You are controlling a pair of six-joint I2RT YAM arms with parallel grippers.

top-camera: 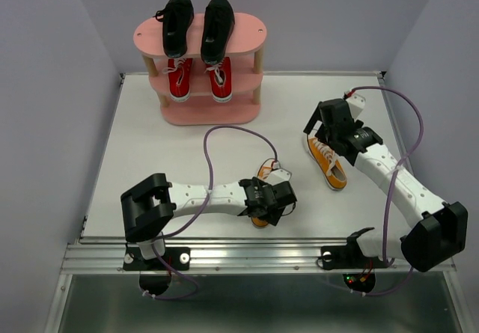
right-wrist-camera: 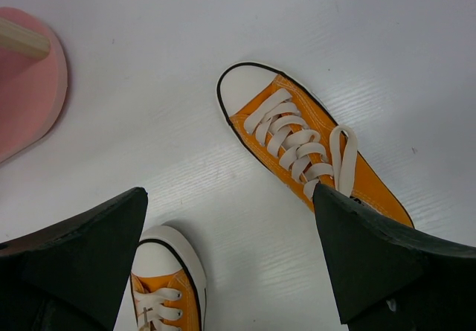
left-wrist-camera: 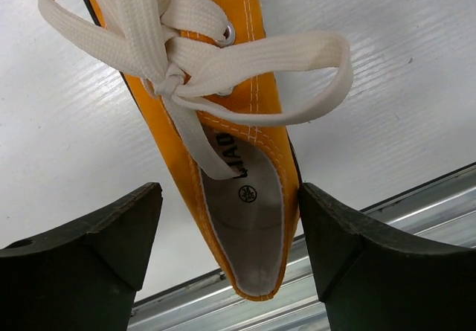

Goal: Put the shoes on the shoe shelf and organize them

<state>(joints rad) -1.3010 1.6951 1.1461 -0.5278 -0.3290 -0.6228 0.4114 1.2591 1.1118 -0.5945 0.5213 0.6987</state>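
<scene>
Spreads left jaws wide around the heel of one orange shoe (left-wrist-camera: 223, 160), not clamped. Hangs right jaws open and empty over the toe of the other orange shoe (top-camera: 329, 165). Leaves both on the worktop (top-camera: 150, 146), near its front. Carries black pair (top-camera: 178, 22) on top board of pink shelf (top-camera: 251, 30), red pair (top-camera: 178, 78) on middle board.

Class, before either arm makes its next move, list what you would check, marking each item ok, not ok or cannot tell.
1. Left tool open, straddling orange shoe heel: ok.
2. Right tool centred over second orange shoe: not ok, shoe sits off to one side.
3. Black shoes on shelf top tier: ok.
4. Red shoes on middle tier: ok.
5. Bottom tier free: cannot tell, mostly hidden.
</scene>
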